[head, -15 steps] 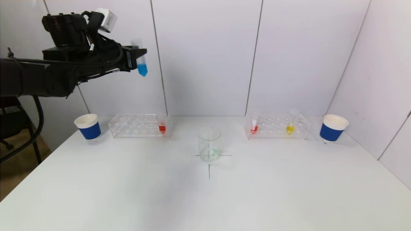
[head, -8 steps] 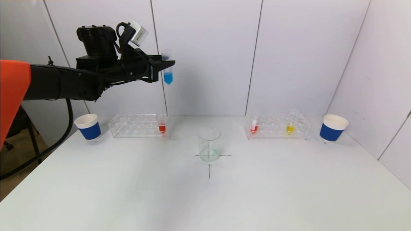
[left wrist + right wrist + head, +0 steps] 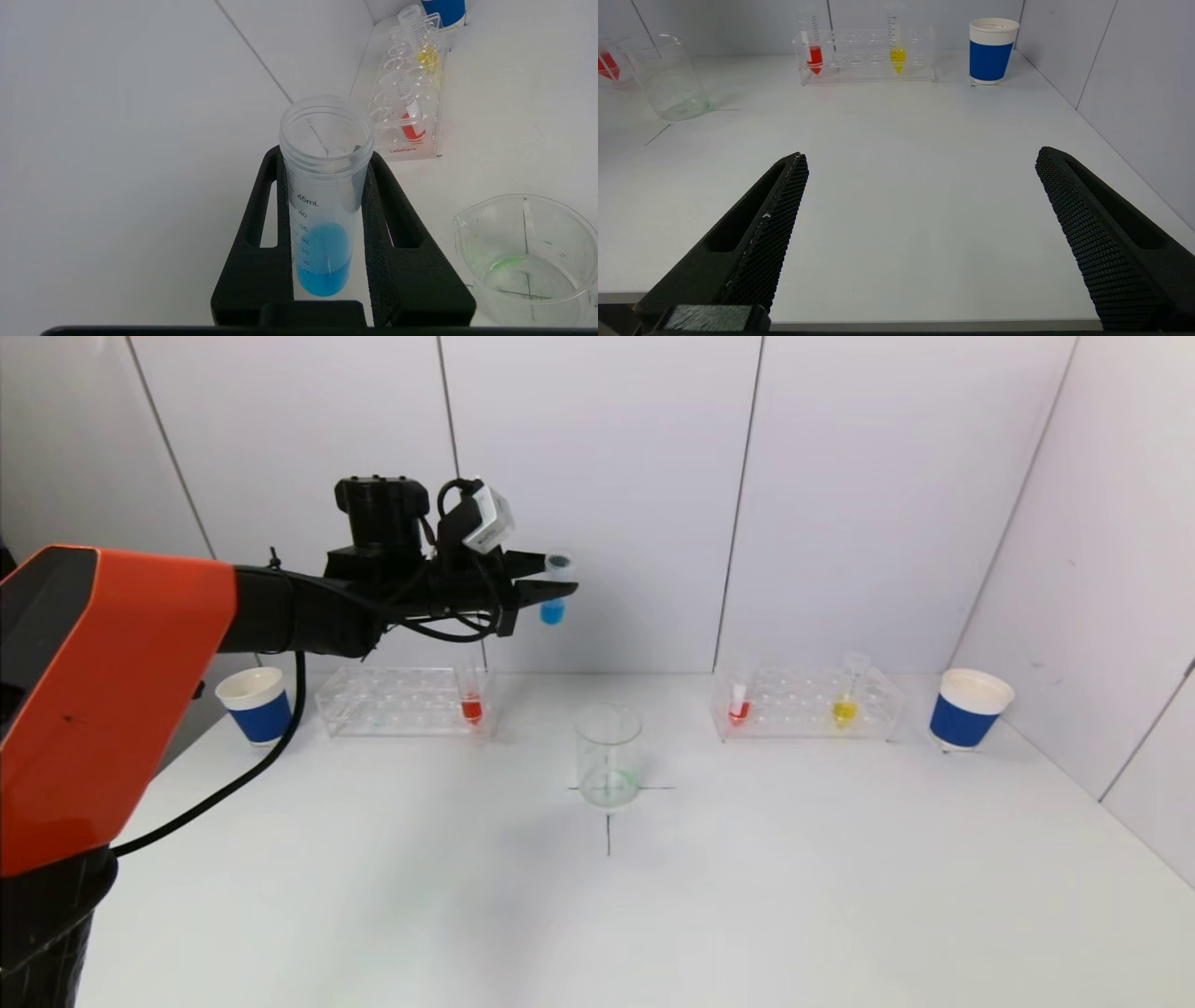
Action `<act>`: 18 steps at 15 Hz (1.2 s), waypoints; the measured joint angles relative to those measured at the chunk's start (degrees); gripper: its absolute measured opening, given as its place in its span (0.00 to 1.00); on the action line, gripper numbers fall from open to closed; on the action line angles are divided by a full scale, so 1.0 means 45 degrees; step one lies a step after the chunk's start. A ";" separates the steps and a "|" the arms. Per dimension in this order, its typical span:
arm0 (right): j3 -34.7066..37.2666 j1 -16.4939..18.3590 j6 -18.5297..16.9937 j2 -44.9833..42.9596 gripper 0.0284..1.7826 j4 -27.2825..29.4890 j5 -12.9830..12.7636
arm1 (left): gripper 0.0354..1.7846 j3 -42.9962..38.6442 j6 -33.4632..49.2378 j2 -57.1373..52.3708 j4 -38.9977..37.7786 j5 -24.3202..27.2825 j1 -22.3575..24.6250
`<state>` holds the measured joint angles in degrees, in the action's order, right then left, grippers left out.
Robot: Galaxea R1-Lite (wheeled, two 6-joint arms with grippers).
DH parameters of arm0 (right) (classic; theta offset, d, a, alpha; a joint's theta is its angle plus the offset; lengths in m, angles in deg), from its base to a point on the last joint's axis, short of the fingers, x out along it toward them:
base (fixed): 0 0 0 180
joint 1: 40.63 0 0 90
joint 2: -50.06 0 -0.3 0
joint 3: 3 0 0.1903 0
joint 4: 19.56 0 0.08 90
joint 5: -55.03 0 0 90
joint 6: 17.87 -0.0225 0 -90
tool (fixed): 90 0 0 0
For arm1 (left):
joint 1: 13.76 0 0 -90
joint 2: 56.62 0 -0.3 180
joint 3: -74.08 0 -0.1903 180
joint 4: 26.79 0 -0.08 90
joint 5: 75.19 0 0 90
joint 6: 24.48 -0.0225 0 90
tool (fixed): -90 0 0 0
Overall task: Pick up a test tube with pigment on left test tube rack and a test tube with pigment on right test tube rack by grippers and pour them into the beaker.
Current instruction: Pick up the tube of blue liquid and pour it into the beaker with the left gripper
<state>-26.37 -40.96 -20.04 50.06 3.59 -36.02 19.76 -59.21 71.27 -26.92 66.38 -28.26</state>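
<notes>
— Where's the blue tube [image 3: 554, 593]?
— Upper centre-left of the head view, clamped between the left gripper [image 3: 546, 586] fingers [image 3: 387, 219], above the beaker [image 3: 609, 756].
— Orientation?
— Tilted, mouth leaning toward the head camera.
— Right gripper [image 3: 920, 186]?
— Spread wide, holding nothing.

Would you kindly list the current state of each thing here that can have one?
Left gripper: shut on blue tube, raised above the table.
Blue tube: uncapped, tilted, partly filled.
Right gripper: open, empty, low over the table.
Beaker: upright, green residue at bottom.
Left rack: one red tube standing.
Right rack: red and yellow tubes standing.
</notes>
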 joint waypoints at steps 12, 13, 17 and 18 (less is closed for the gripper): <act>0.0000 0.0000 -0.0005 0.0000 0.99 0.0000 0.0000 | 0.23 0.1097 -0.4427 0.1923 -0.0019 0.1514 -0.0599; 0.0000 0.0000 -0.0014 0.0000 0.99 -0.0005 0.0000 | 0.23 0.1054 -0.4673 0.1980 -0.0030 0.1514 -0.0650; 0.0000 0.0000 -0.0005 0.0000 0.99 -0.0005 0.0000 | 0.23 0.0978 -0.5548 0.2121 -0.0038 0.1514 -0.0729; 0.0000 0.0000 -0.0005 0.0000 0.99 -0.0005 0.0000 | 0.23 0.0956 -0.5946 0.2162 -0.0038 0.1525 -0.0723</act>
<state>-26.37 -40.96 -20.07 50.06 3.56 -36.02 24.06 -85.97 81.00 -27.09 73.24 -31.51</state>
